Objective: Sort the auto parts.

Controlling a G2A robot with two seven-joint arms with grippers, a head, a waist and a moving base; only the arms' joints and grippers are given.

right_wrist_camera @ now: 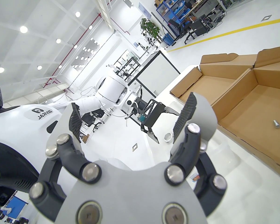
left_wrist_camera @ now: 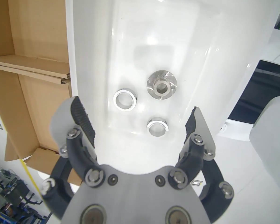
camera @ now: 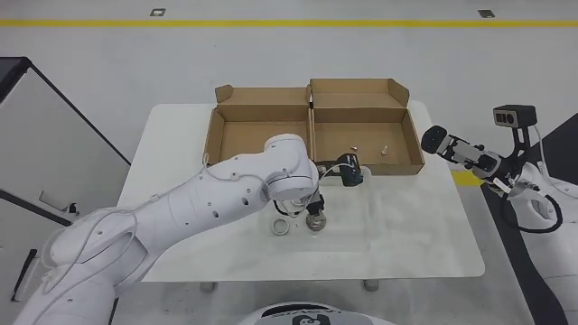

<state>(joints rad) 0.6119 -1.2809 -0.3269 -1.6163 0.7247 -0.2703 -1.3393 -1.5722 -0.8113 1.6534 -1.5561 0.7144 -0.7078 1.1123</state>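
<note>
Three metal parts lie at one end of a clear tray (left_wrist_camera: pixel 154 19) on the white table: a flanged hub (left_wrist_camera: pixel 162 87), a wide ring (left_wrist_camera: pixel 125 99) and a smaller ring (left_wrist_camera: pixel 157 127). My left gripper (left_wrist_camera: pixel 135 106) hangs open a little above them, with nothing between its fingers. In the top view the left gripper (camera: pixel 313 202) is over the hub (camera: pixel 316 222), and the smaller ring (camera: pixel 282 227) lies beside it. My right gripper (right_wrist_camera: pixel 134 101) is open and empty. It is raised past the right end of the boxes, at the table's right side (camera: pixel 433 139).
Two open cardboard boxes stand side by side at the back of the table. The left box (camera: pixel 262 135) has a bare floor. The right box (camera: pixel 402 140) holds a bolt (camera: pixel 386 151) and another small part (camera: pixel 354 151). A dark-framed panel (camera: pixel 54 135) stands left of the table.
</note>
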